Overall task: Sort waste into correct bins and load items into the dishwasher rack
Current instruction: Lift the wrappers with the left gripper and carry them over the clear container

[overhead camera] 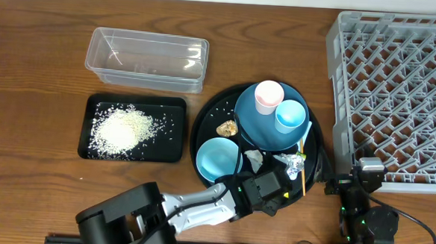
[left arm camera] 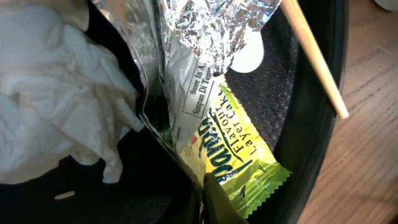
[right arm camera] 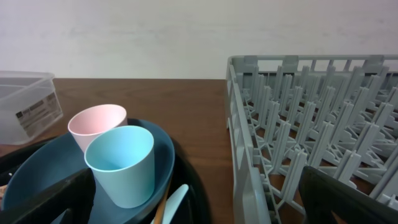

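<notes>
My left gripper [overhead camera: 278,186] reaches onto the round black tray [overhead camera: 203,125] at its front. In the left wrist view its jaws [left arm camera: 204,202] are shut on the edge of the yellow-green packet [left arm camera: 239,163], beside a crumpled silver wrapper [left arm camera: 211,25] and a white one [left arm camera: 56,106]. The chopstick [left arm camera: 314,56] lies to the right. A pink cup [overhead camera: 269,96] and a light blue cup [overhead camera: 289,116] stand on the dark blue plate [overhead camera: 259,124], near the light blue bowl [overhead camera: 217,158] and brown lump [overhead camera: 227,128]. My right gripper [right arm camera: 199,208] is open between tray and rack [overhead camera: 399,94].
A clear tub [overhead camera: 146,58] sits at the back left. In front of it lies a shallow black tray [overhead camera: 89,149] holding white rice [overhead camera: 124,128]. The pale blue spoon [right arm camera: 177,199] leans at the plate's edge. The rack's wall [right arm camera: 245,143] stands close to my right gripper.
</notes>
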### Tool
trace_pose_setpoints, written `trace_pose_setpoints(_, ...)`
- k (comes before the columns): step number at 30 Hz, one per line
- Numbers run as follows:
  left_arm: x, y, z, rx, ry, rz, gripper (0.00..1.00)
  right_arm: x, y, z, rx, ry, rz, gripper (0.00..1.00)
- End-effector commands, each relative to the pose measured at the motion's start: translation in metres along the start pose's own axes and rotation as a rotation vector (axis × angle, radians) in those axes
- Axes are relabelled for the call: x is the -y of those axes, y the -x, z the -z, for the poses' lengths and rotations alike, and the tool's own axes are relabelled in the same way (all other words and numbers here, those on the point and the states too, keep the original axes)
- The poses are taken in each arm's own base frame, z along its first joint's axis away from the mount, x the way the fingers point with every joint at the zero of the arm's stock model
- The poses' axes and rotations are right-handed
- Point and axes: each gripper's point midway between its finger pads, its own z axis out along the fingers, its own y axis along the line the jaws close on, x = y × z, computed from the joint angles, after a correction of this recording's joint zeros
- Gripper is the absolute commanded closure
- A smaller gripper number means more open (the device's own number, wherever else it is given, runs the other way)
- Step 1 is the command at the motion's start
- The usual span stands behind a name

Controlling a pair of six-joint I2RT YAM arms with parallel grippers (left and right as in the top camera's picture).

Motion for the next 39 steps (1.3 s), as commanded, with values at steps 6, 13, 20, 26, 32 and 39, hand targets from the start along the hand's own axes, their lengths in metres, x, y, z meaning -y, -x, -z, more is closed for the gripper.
trace_pose_setpoints(6,0.040,0.056,0.082,0.206,-0.153,0.004,0.94,0.003,-0.002,0.000,-0.005,-0.014,0.010,0.01)
trace_pose_setpoints(13,0.002,0.090,0.151,0.365,-0.085,0.041,0.94,0.003,-0.002,0.000,-0.005,-0.014,0.010,0.01)
trace_pose_setpoints(20,-0.090,0.128,0.211,0.522,0.080,0.163,0.94,0.003,-0.002,0.000,-0.005,-0.014,0.010,0.01)
trace_pose_setpoints(26,-0.183,0.151,0.247,0.614,0.203,0.321,0.94,0.003,-0.002,0.000,-0.005,-0.014,0.010,0.01)
trace_pose_setpoints(32,-0.263,0.164,0.263,0.673,0.224,0.445,0.94,0.003,-0.002,0.000,-0.005,-0.014,0.010,0.01)
trace_pose_setpoints(39,-0.314,0.193,0.259,0.651,0.154,0.527,0.94,0.003,-0.002,0.000,-0.005,-0.014,0.010,0.01)
